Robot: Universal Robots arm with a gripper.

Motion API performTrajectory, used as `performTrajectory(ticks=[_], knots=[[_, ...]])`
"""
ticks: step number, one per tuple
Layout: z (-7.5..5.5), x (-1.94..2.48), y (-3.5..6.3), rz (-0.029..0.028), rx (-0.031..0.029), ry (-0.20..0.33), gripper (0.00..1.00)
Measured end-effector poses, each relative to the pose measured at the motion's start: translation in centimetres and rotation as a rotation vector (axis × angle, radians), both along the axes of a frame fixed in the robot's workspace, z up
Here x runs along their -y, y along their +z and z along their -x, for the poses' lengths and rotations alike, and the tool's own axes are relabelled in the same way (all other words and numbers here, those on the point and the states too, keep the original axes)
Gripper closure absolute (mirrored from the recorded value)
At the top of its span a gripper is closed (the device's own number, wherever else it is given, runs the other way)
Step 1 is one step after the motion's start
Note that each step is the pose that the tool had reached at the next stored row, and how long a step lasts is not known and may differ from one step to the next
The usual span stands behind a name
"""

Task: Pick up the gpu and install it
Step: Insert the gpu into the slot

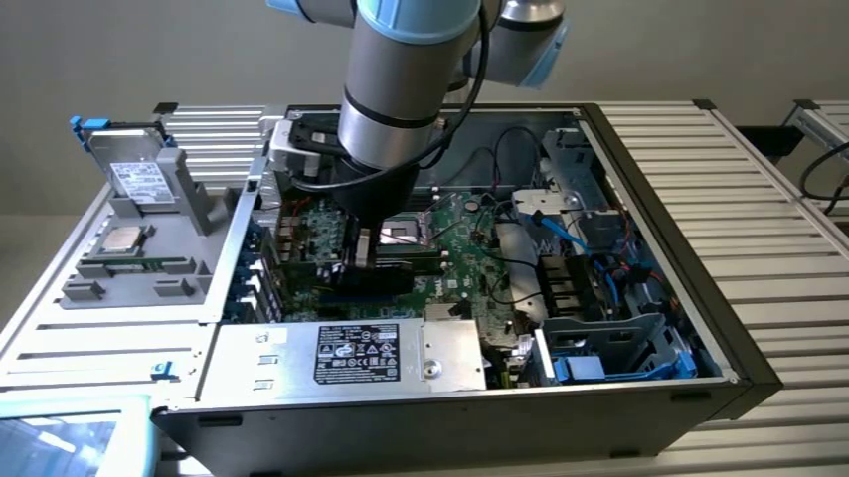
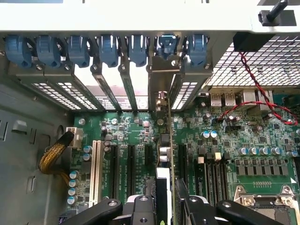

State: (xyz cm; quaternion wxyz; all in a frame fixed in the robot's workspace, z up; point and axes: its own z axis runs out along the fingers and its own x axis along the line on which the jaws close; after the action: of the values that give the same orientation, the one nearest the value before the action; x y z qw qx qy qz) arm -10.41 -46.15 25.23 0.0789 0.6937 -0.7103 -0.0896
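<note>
The gpu (image 2: 169,136) shows edge-on in the wrist view as a thin green board standing upright. Its silver end bracket (image 2: 161,77) sits against the case's rear slot openings. My gripper (image 2: 166,199) is opening around the gpu, one black finger (image 2: 140,206) on each side of it. The card's lower edge runs along a black expansion slot of the motherboard (image 2: 225,136); whether it is seated I cannot tell. In the exterior view my gripper (image 1: 358,248) reaches down into the open computer case (image 1: 663,328), with the dark gpu (image 1: 372,273) under it above the motherboard (image 1: 458,243).
Blue retention clips (image 2: 108,47) line the rear slots. A white slot (image 2: 96,168) and a yellow cable bundle (image 2: 51,157) lie to one side, a red-black twisted wire (image 2: 253,79) and the CPU socket (image 2: 262,206) to the other. A grey fixture (image 1: 139,179) stands at the exterior view's left.
</note>
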Motion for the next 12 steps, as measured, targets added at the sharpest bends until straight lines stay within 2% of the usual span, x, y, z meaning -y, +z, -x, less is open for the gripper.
performTrajectory(ticks=[4,12], knots=[[0.02,0.21,-0.08,-0.0003,0.0000,0.000,0.72],[0.01,0.22,-0.08,0.0001,-0.0001,0.000,0.72]])
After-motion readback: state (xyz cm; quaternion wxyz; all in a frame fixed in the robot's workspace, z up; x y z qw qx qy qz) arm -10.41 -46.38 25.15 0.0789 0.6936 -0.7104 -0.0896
